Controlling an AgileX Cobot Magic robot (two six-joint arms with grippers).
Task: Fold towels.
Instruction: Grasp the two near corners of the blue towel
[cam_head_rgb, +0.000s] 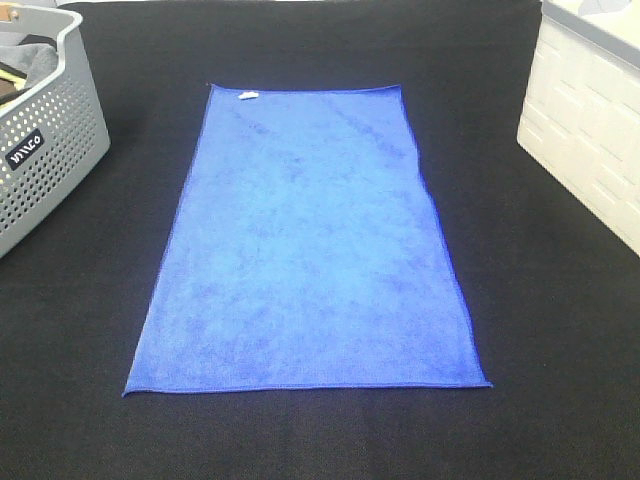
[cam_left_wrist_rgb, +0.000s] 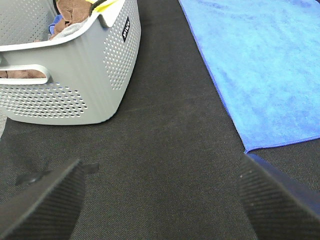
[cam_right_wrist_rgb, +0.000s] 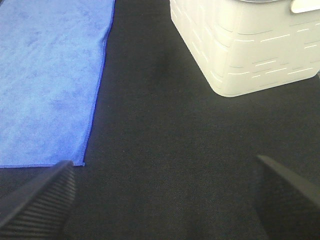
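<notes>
The royal-blue fuzzy microfibre towel (cam_head_rgb: 310, 240) lies spread flat in a single layer in the middle of the black textured table cover (cam_head_rgb: 540, 330). Its small white tag (cam_head_rgb: 247, 96) sits at the far hem, and no fold has been made yet. Neither of my arms shows in the high view.

My left gripper (cam_left_wrist_rgb: 160, 200) hangs with its jaws wide apart and nothing between them, just off the towel's near corner on my left. My right gripper (cam_right_wrist_rgb: 165, 200) is likewise spread wide and empty, beside the near corner on my right.

The grasp worries me most. The towel lies flush on the cover, so a finger coming in too high would likely skid over the hem and push the corner into a wrinkle. One coming in too low could pinch the cover along with the cloth.

If one side catches and the other misses, or the two bite at different depths, I expect the fold to come out skewed, with the hems out of line. Carrying the near edge too low would probably drag the fuzzy pile over the cover and bunch the middle.

The grey perforated plastic basket (cam_left_wrist_rgb: 70, 75) stands near my left arm and the cream-white slotted plastic bin (cam_right_wrist_rgb: 250, 45) near my right. A wide outward swing on either side could knock one of them.
</notes>
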